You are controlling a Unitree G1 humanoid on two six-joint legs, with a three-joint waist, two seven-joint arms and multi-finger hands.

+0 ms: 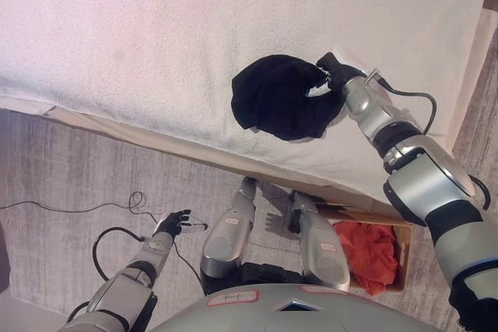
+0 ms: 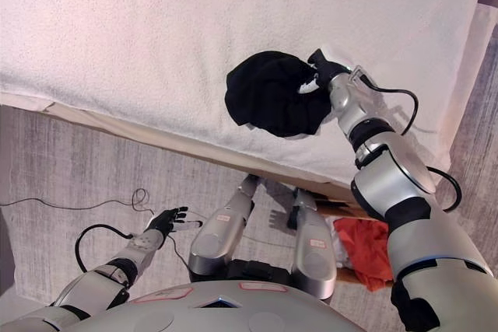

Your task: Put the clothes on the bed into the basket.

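Note:
A black garment (image 1: 276, 97) lies bunched on the white bed (image 1: 156, 36) near its front edge. My right hand (image 1: 333, 74) rests on the garment's right side with its fingers curled into the cloth. Down at the lower right, a brown basket (image 1: 403, 258) stands on the floor by the bed and holds a red-orange garment (image 1: 369, 254). My left hand (image 1: 173, 223) hangs low at the lower left over the floor, fingers relaxed and holding nothing.
The bed's front edge (image 1: 156, 134) runs diagonally across the view, and its right edge (image 1: 475, 60) drops away at the far right. Grey carpet floor (image 1: 70, 184) lies below the bed.

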